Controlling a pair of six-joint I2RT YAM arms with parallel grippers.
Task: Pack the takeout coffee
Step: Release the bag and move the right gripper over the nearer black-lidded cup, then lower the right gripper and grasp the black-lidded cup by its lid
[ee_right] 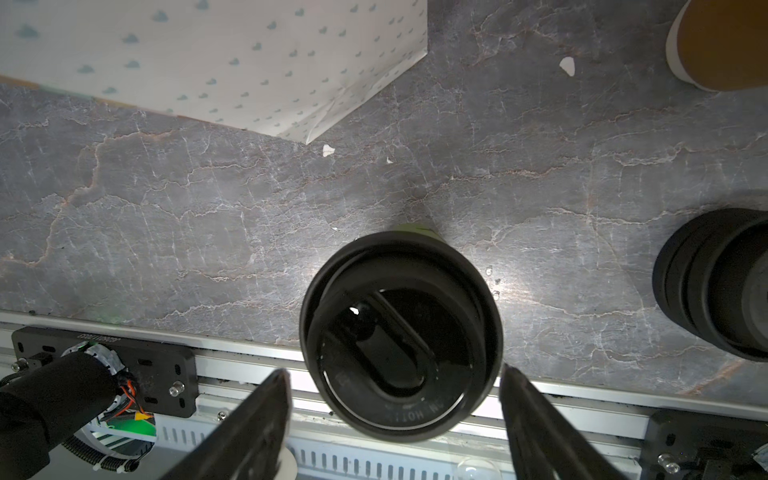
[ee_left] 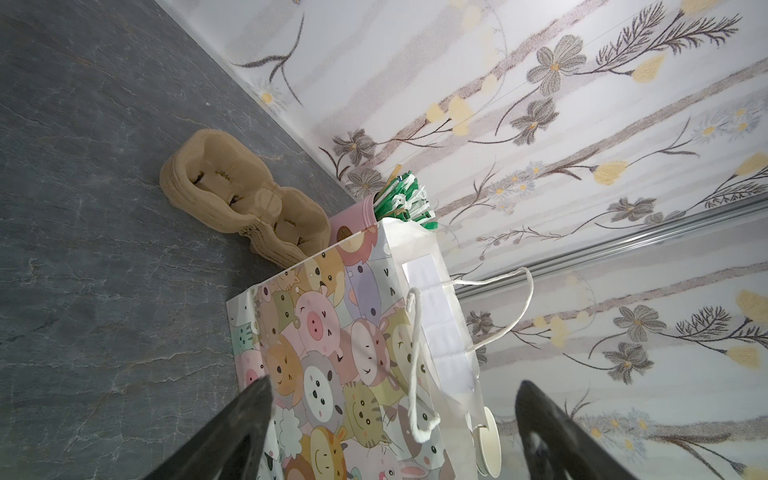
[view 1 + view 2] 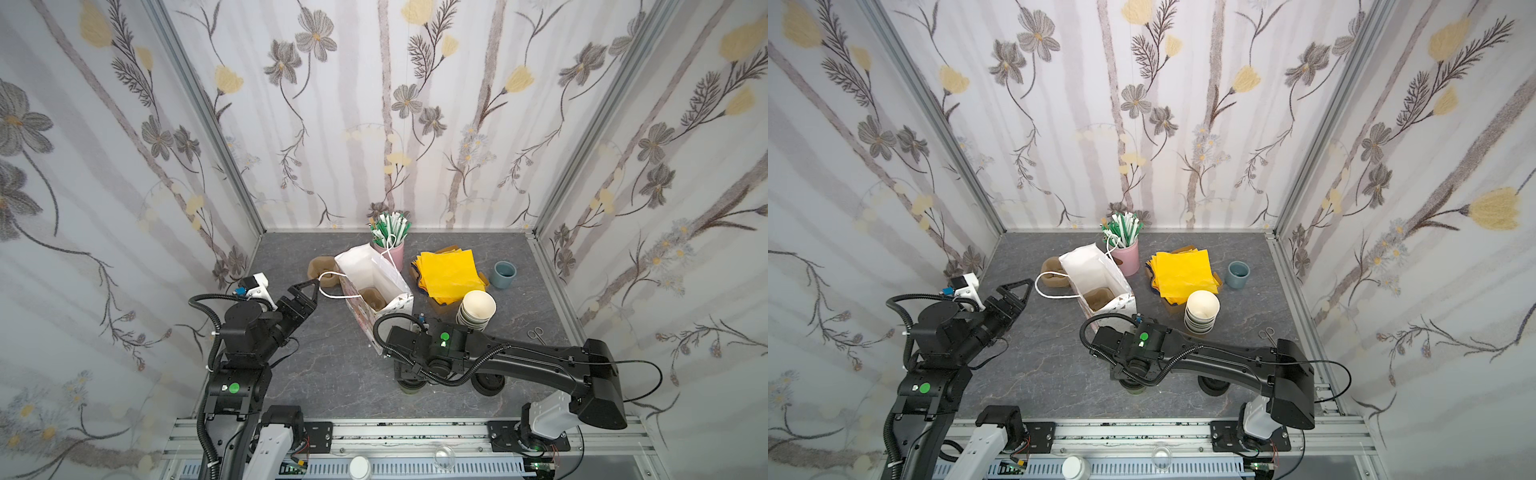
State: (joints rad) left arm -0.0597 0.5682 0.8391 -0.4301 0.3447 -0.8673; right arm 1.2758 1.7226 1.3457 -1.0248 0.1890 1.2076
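Note:
The takeout coffee [image 1: 399, 332], a small greenish cup with a black sip lid, stands near the table's front edge. In both top views the right arm covers it, and only a sliver of the cup [image 3: 411, 387] [image 3: 1133, 388] shows. My right gripper [image 1: 395, 372] hangs over it, open, one finger on each side of the lid and a small gap on each. The cartoon-print paper bag [image 3: 374, 274] [image 2: 324, 332] stands open mid-table with a brown cup carrier [image 3: 372, 299] inside. My left gripper [image 3: 309, 291] [image 2: 395, 382] is open beside the bag's left face, at its white cord handle [image 2: 415, 374].
A low pile of black lids [image 1: 715, 286] [image 3: 488, 384] sits right of the coffee. Behind are stacked lidless cups [image 3: 478, 311], yellow napkins [image 3: 451, 274], a blue-grey cup [image 3: 503, 274], straws in a pink cup [image 3: 392, 245], spare carriers [image 3: 322, 270] and scissors [image 3: 536, 333].

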